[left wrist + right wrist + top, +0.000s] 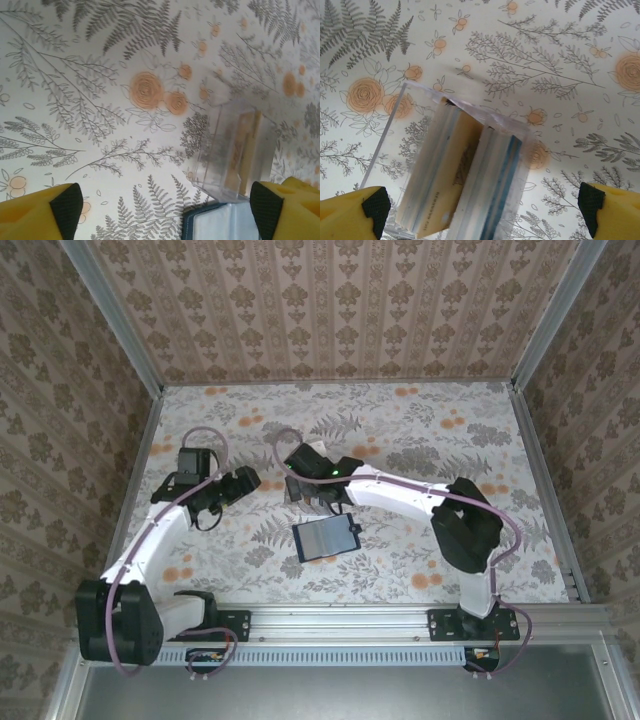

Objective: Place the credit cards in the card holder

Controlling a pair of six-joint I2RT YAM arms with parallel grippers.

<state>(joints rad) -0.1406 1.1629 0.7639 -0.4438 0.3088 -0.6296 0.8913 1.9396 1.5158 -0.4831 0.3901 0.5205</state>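
Cards first: the credit cards (445, 175) stand on edge in a clear rack (220, 150) near the middle of the desk (420, 430), an orange-tan one among paler ones. The card holder (327, 537) lies flat just on the near-edge side of the rack, about halfway between the desk's left and right edges. Its upward face looks greyish inside a dark border, so we take it to be lying open, though we cannot be sure.

The right gripper (483, 210) hangs over the rack with its jaws spread wide, grasping nothing. The left gripper (165, 212) hovers beside the rack, its jaws likewise released and empty.

We judge that no card has reached the holder yet, and that the step in hand is the pick from the rack. Next we need the right jaws lowered around a single card's top edge and pinched on its faces. Then we lift it straight out without dragging the rack.
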